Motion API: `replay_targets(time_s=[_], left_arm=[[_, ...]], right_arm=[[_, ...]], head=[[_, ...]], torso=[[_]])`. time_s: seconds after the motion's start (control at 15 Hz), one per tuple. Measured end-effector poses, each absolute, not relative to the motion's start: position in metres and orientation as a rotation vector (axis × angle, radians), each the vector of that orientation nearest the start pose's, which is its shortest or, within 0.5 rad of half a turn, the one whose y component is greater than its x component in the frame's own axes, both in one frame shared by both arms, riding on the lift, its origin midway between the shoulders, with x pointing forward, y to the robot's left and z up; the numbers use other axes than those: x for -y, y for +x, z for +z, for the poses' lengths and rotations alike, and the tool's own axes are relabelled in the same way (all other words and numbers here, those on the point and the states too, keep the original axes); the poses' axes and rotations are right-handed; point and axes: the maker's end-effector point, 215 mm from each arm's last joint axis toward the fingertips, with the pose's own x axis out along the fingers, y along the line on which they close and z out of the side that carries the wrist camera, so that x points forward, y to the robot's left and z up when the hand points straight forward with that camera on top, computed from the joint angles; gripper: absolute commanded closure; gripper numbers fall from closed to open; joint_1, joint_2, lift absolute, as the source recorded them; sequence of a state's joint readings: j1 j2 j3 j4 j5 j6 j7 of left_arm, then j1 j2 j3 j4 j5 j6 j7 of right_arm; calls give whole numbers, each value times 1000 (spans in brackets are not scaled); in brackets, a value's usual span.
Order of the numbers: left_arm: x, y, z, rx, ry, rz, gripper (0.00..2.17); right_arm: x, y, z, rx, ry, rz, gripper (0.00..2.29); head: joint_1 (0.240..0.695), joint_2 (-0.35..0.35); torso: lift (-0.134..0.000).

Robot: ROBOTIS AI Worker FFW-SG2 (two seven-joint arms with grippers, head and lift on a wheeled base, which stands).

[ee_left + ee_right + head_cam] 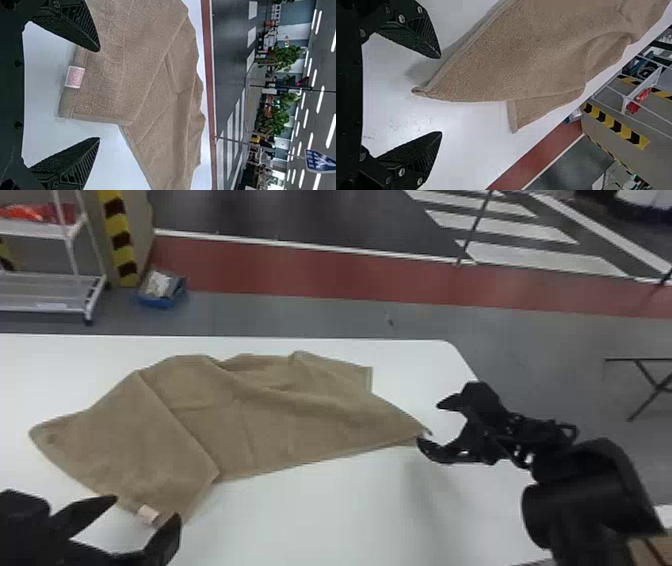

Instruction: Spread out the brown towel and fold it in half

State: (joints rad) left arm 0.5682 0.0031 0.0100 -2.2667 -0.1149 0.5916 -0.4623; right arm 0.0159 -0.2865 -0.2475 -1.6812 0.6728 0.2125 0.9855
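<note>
The brown towel (290, 415) lies rumpled across the white table, its left part folded over in a flap. My left gripper (145, 515) stands open at the near left, beside the towel's edge with the pale tag (148, 513). In the left wrist view, the towel (158, 87) with its tag (74, 76) lies beyond the parted fingers of the left gripper (99, 95). My right gripper (432, 422) is open at the towel's right corner. In the right wrist view, that corner of the towel (526, 55) points toward the gap of the right gripper (441, 95), ungripped.
The white table (320, 520) has its far edge behind the towel and a rounded far right corner. On the floor beyond stand a white shelf rack (50, 290), a striped post (120, 240) and a blue box (161, 290). A black-legged stand (647, 380) is at the right.
</note>
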Motion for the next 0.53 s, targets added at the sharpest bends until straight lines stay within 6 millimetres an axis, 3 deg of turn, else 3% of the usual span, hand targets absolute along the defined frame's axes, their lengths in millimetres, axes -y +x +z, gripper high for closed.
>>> replay_targets(time_s=[0.27,0.53], left_arm=[[-155,376,-425,-524,3,-405,87],[-153,374,-426,-537,3,-408,87]], right_arm=[[368,526,-436,-638,-778,563,346],[367,530,-446,-674,-803,581,586]], head=[[695,-260],[695,-259]], torso=[[-123],[-123]])
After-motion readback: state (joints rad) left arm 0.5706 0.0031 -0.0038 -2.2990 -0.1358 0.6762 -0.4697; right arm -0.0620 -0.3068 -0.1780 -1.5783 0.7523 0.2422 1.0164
